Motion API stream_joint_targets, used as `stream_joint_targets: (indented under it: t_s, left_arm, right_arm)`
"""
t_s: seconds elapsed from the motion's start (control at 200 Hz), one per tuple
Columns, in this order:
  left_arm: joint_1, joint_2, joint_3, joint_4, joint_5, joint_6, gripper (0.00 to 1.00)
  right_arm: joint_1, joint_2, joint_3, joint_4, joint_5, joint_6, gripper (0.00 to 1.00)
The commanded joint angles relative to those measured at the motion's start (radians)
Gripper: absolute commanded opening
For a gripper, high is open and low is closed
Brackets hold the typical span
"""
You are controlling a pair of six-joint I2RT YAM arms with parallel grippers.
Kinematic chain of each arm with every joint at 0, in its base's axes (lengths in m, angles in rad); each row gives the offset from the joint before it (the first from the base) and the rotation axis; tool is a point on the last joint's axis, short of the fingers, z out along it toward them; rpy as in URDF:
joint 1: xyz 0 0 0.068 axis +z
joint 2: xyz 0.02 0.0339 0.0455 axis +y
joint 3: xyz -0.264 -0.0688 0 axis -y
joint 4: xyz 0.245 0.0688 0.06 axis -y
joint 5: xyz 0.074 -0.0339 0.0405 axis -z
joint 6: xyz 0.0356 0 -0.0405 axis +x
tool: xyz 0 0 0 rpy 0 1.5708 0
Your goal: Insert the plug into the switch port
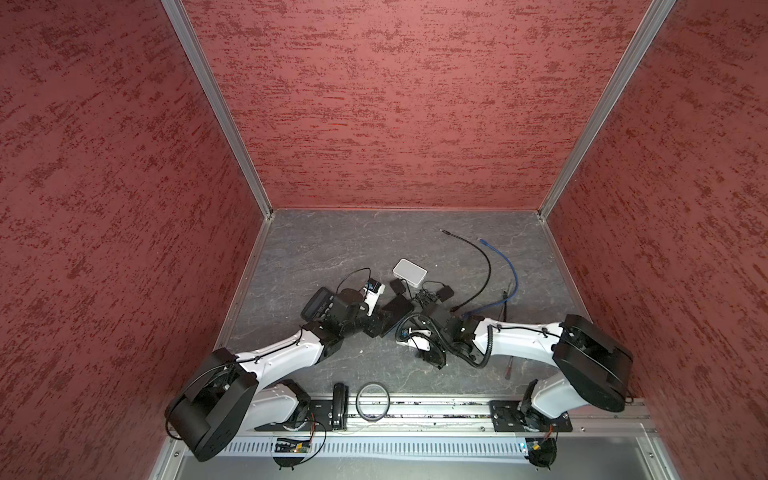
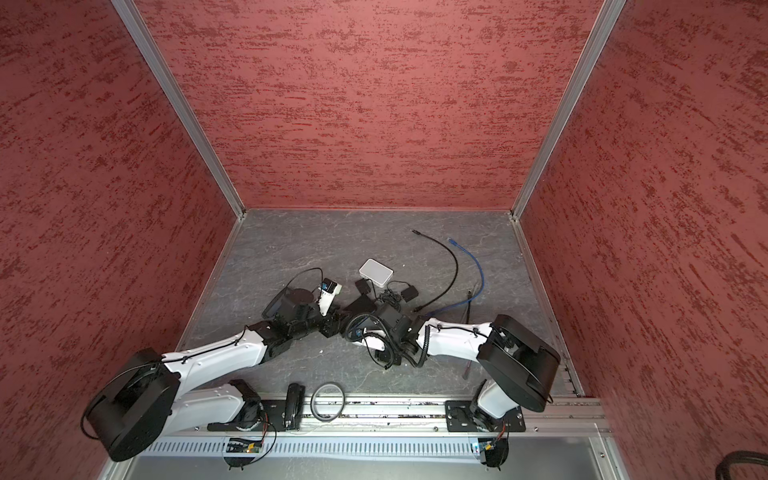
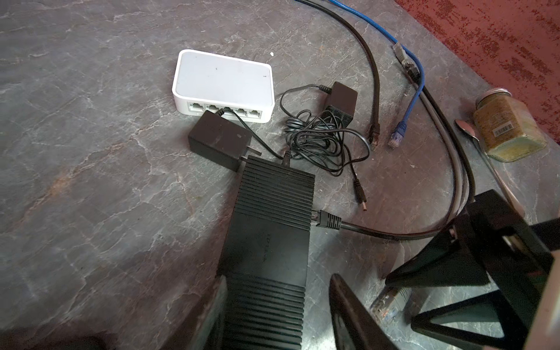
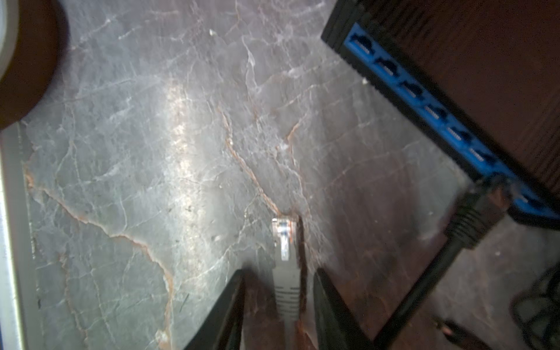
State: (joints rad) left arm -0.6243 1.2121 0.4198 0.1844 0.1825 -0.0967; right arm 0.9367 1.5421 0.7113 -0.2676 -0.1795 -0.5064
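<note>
Right pincer [image 4: 279, 270] straddling plug [image 4: 285, 242]; black cable [image 4: 424, 288] occupies switch [image 4: 485, 60]

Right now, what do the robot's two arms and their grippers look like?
The left arm and right arm have glossy white links, bulky black rounded joint housings and thin black cables clipped along them; a coiled black cable loops by the right wrist. The fingers are black, flat and wedge-shaped.

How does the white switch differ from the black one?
The white switch is smooth and compact; the black switch is ribbed and longer. The black switch has a black cable plugged into its blue port row; the white switch's ports are pale. Both rest on the table.
</note>
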Motion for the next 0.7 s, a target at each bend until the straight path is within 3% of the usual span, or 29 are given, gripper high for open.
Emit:
stream_joint_targets:
  t_s: [0.0, 0.245, 0.441, 0.516, 0.696]
  left_arm:
    - [0.006, -0.013, -0.015, 0.025, 0.014, -0.001, 0.55]
    - [0.011, -0.016, -0.016, 0.025, 0.021, -0.002, 0.55]
    - [0.011, -0.019, -0.015, 0.027, 0.019, -0.004, 0.55]
    - [0.013, -0.020, -0.012, 0.023, 0.012, -0.010, 0.55]
    - [0.026, -0.014, 0.003, 0.000, -0.025, -0.054, 0.55]
  right_arm:
    - [-0.004, 0.023, -0.001, -0.058, -0.004, -0.030, 0.37]
    - [-0.005, 0.023, -0.003, -0.083, 0.012, -0.035, 0.29]
    - [-0.006, 0.023, -0.001, -0.066, 0.018, -0.031, 0.13]
    - [-0.006, 0.021, 0.002, -0.055, 0.029, -0.022, 0.12]
    - [-0.006, 0.036, 0.065, -0.036, 0.079, 0.087, 0.07]
